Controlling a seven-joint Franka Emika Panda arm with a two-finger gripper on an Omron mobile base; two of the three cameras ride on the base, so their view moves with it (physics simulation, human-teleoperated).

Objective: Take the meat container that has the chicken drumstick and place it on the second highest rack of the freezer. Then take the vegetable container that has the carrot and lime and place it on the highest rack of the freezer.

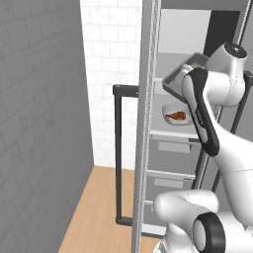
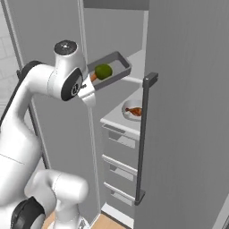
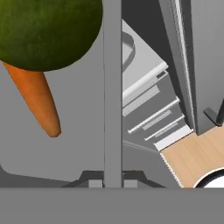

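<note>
Gripper (image 3: 113, 183) clamps the wall of the grey tray (image 2: 120, 63); lime (image 2: 103, 71) and carrot (image 2: 93, 77) inside; tray held tilted beside the freezer (image 2: 118, 134); drumstick (image 2: 135, 111) on the lower shelf (image 2: 112, 120).

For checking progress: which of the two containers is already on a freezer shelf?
The white one with the drumstick; the grey tray with lime and carrot is held in the air.

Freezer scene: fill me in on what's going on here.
The robot's gripper is shut on the rim of the grey vegetable container, which holds the lime and the carrot, and has it raised and tilted in front of the open freezer, near the highest rack. The meat container with the chicken drumstick already sits on the lower white shelf.
</note>
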